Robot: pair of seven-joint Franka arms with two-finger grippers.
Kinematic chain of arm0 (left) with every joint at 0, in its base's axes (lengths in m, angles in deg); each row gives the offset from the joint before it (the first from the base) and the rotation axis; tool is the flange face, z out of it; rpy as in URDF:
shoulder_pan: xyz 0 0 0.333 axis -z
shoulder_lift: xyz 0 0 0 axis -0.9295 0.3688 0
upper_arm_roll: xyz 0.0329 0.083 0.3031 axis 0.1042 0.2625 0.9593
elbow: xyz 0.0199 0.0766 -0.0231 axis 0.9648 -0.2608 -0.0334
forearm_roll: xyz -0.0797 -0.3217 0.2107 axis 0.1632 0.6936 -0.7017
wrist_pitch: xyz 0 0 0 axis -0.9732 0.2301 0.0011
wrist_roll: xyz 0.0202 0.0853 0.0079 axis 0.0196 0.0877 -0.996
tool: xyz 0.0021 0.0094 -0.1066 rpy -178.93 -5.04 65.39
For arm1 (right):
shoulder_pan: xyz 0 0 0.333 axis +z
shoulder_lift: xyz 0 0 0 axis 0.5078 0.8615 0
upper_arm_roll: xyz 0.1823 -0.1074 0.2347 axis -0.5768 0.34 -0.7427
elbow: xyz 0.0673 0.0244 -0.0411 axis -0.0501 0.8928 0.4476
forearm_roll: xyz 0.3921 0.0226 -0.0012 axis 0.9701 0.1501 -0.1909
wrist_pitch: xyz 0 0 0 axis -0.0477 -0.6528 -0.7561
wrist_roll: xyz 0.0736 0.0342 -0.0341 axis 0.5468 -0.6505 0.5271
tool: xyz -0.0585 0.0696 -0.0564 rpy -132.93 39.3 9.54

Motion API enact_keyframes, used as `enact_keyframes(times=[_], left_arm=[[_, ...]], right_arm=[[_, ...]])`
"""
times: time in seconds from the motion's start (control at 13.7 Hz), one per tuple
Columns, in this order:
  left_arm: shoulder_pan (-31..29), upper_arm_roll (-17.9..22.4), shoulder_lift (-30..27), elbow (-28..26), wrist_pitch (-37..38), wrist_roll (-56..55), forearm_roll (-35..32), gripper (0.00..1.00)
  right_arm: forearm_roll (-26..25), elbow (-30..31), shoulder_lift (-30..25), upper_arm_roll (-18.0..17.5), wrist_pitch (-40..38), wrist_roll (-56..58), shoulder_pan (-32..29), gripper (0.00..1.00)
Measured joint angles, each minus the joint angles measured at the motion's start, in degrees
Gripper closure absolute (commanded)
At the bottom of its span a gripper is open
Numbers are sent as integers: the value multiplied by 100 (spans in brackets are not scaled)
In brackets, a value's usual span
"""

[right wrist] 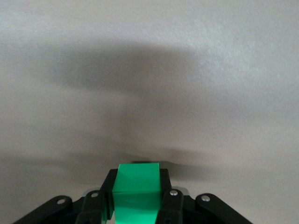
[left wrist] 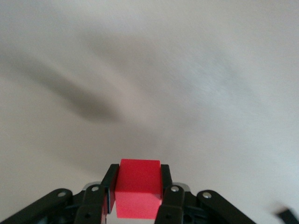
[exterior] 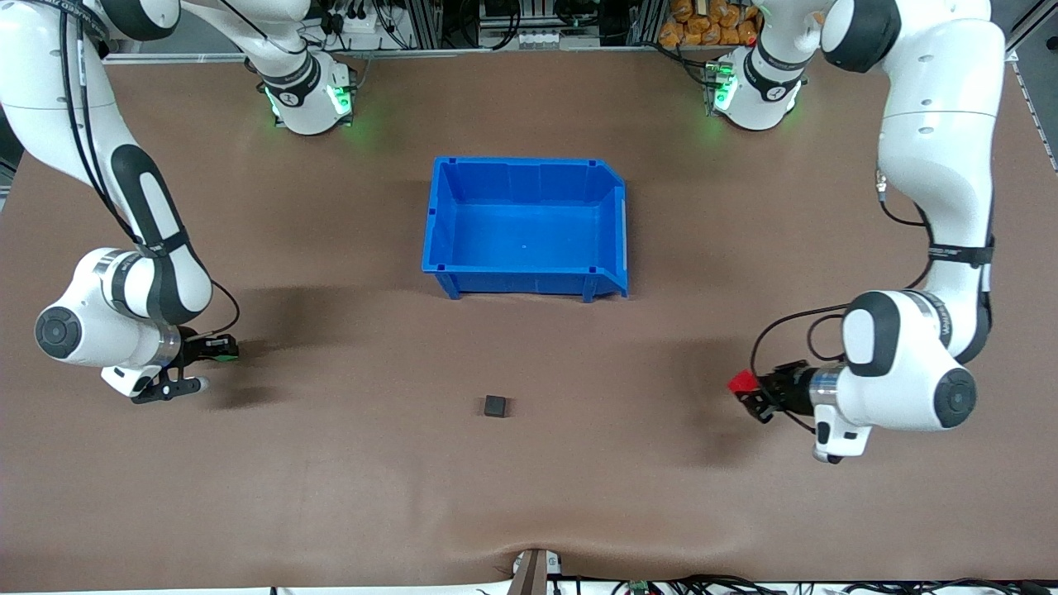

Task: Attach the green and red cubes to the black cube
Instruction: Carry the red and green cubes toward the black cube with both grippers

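Note:
The black cube [exterior: 495, 406] lies alone on the brown table, nearer the front camera than the blue bin. Toward the left arm's end of the table, my left gripper [exterior: 754, 395] is shut on the red cube [exterior: 741, 382]. In the left wrist view the red cube [left wrist: 138, 192] sits squarely between the two black fingers [left wrist: 110, 181]. Toward the right arm's end, my right gripper [exterior: 216, 350] is low at the table and shut on the green cube [exterior: 224, 355]. The right wrist view shows the green cube [right wrist: 136, 190] clamped between the fingers [right wrist: 164, 183].
An empty blue bin [exterior: 522, 281] stands in the middle of the table, farther from the front camera than the black cube. A small fixture [exterior: 533, 568] sticks up at the table's near edge.

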Motion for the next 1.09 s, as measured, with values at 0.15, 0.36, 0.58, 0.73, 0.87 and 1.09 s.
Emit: enact_keyframes(times=[0.15,0.36,0.58,0.73,0.87,1.09], left_arm=[[159,3,3,39,-130,-1141,510,100],[313,2,75,38,-466,-2202,1133,100],[641,-26,315,35,-1093,-3131,1203,100],[941,-50,500,38,-1517,-3808,1244,100],[1249,-96,638,60,-1967,-4420,1362,100],[1599,-111,847,111,-2594,-4936,1388,100]], right_arm=[[0,-28,-57,0,-1,365,0,100],[0,-54,-213,0,-6,1084,0,100],[0,-82,-437,-3,-9,2019,1,100],[0,-133,-549,-13,-10,2756,6,100],[0,-210,-617,-53,-28,3466,34,100],[0,-485,-716,-110,-397,4348,376,100]])
